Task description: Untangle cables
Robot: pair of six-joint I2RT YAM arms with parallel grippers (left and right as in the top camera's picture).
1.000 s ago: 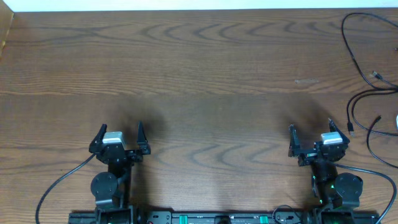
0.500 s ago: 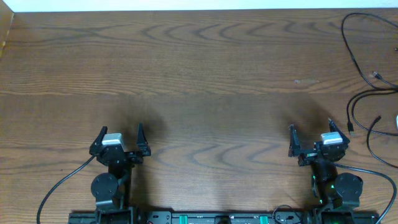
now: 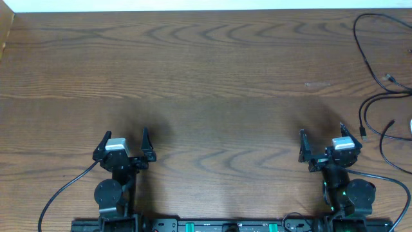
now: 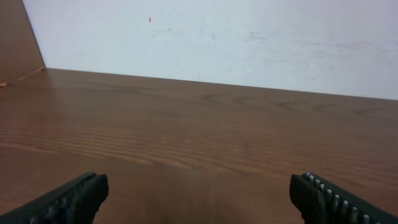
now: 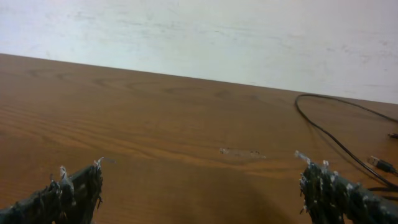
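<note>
Both arms rest at the near edge of the worktop (image 3: 206, 71), and neither touches anything. The left gripper (image 3: 124, 133) is at about 8 o'clock in the overhead view and its jaws stand wide apart, with only bare wood between them. The right gripper (image 3: 321, 130) is at about 4 o'clock, also spread wide and holding nothing.

The cables (image 3: 386, 94) lie at the right edge of the worktop, from about 1 o'clock down to 3 o'clock. They are thin black cords. One makes a big curve near the far corner and others bend in loops lower down, with small plug ends lying on the wood. The cords cross each other and some run out of the picture at the right. The nearest loop is just beside the right gripper, at its 2 o'clock, but apart from it.

In the right wrist view one black cord (image 5: 336, 142) runs across the wood ahead of the right finger (image 5: 336, 196).
</note>
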